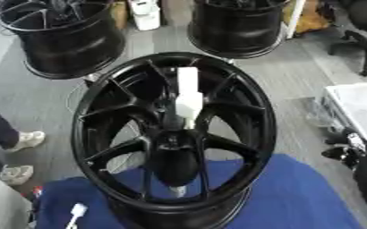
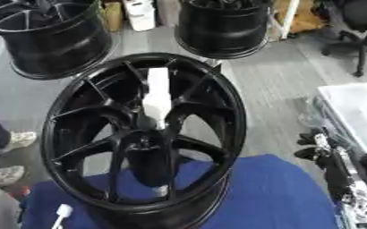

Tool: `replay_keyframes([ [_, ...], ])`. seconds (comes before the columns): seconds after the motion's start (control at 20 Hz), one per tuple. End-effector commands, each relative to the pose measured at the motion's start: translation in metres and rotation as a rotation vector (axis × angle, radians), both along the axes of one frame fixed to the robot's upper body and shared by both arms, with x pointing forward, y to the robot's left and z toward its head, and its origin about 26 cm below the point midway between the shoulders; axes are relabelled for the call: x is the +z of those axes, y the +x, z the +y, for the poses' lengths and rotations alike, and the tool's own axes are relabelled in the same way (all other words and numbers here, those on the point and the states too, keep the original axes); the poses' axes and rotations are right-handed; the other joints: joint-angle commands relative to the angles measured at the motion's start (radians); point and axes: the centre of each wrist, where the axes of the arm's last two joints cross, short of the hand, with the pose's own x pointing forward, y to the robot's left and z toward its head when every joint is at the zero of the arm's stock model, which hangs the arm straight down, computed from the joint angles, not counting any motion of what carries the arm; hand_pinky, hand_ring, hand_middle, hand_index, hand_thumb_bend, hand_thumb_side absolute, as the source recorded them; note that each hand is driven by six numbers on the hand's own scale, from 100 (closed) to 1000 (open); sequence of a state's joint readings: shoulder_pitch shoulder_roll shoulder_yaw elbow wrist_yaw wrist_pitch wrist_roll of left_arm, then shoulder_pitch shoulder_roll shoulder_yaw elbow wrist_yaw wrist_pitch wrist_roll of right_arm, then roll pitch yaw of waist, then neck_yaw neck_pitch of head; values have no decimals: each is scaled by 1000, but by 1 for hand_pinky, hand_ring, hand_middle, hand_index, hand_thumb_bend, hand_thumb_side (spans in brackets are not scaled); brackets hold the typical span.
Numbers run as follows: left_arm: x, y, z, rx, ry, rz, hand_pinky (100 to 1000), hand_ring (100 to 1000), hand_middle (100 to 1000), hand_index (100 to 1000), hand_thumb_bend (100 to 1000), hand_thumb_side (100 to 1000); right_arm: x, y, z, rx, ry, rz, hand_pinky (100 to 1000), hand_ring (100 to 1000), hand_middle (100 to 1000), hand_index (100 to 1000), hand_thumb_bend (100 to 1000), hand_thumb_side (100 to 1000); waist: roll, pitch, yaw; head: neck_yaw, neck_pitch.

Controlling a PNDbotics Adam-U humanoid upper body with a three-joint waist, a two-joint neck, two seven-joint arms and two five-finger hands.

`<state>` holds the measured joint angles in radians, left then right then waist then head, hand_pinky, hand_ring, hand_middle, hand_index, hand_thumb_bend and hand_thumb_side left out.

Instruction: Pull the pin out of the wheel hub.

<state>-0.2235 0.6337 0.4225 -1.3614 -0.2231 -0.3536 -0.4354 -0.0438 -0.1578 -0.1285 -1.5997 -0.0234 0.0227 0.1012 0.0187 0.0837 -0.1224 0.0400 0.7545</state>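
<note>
We see a black wheel lying face up on a blue cloth, with a white pin standing out of its hub, tilted a little toward the far side. The pin's foot sits just above the hub's centre, and we cannot tell how deep it goes in.

Our right hand shows at the right edge, beside the wheel and apart from it. The right eye view shows more of it, dark fingers pointing left toward the rim; in the left eye view it is half cut off by the frame. We cannot tell whether those fingers are spread or curled. Our left hand is in neither view.

A small white thing lies at the lower left on the cloth, too unclear to name. Two more black wheels stand on the grey floor behind, cut off at the top.
</note>
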Motion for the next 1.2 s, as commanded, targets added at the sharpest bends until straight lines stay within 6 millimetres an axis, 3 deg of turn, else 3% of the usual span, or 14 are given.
replay_keyframes([
  [0.05,7,-16,1,77,-110,-128,696,613,638,775,584,531,5,2,1,5,8,-20,707,550,597,672,100,793,-5,-5,3,-2,2],
  [0.25,-38,-21,-10,180,-347,-116,692,606,628,772,588,562,4,2,4,7,22,-22,707,550,597,672,100,793,-17,-3,6,-4,0],
  [0.35,-65,-21,-25,207,-455,-74,690,602,623,769,588,570,3,3,5,13,23,-20,707,550,597,672,100,794,-18,-3,8,1,-1],
  [0.5,-83,-20,-56,206,-576,-58,687,597,618,764,584,570,4,3,5,12,20,-21,706,550,597,672,100,793,-14,-4,9,0,-2],
  [0.9,-83,-19,-134,188,-891,-106,685,595,615,763,579,572,5,3,2,15,5,-21,706,550,597,672,100,791,-2,-4,12,3,1],
  [1.05,-73,-20,-146,197,-927,-104,686,594,614,763,580,577,5,3,2,15,3,-21,706,550,596,672,100,763,-2,-4,14,7,2],
  [1.2,-68,-21,-150,209,-938,-98,685,593,613,763,578,579,4,3,3,25,2,-15,706,550,597,673,100,797,-1,-3,16,12,1],
])
